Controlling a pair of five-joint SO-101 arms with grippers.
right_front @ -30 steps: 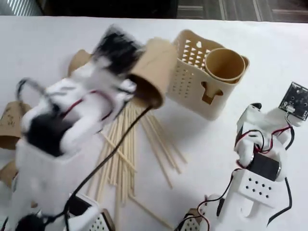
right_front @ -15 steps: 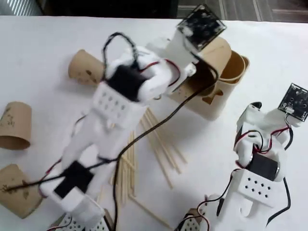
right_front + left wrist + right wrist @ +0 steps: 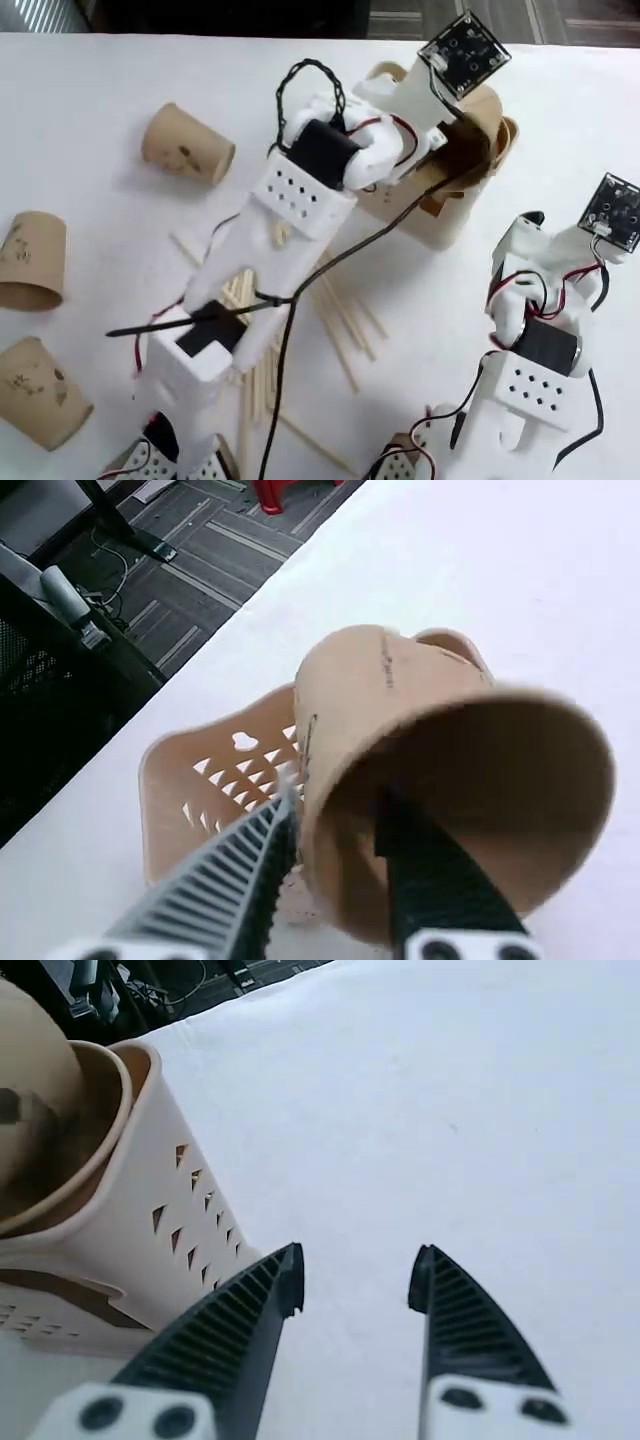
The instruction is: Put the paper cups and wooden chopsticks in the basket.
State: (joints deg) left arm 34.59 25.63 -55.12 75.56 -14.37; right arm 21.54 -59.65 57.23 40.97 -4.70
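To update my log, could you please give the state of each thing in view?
Basket: upright, one nested cup inside.
Held cup: tilted, over the basket.
Left gripper: shut on the held cup's wall.
Loose cups: three, lying on their sides.
Chopsticks: scattered flat on table.
Right gripper: open, empty.

Lab-like room: white table (image 3: 90, 90), tiled floor (image 3: 220, 550)

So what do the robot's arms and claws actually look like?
The left arm and right arm are white plastic with black motor blocks, panels of round holes, and thin red and black cables. Left claw and right claw have ridged, pointed fingers, grey to black, on white bases.
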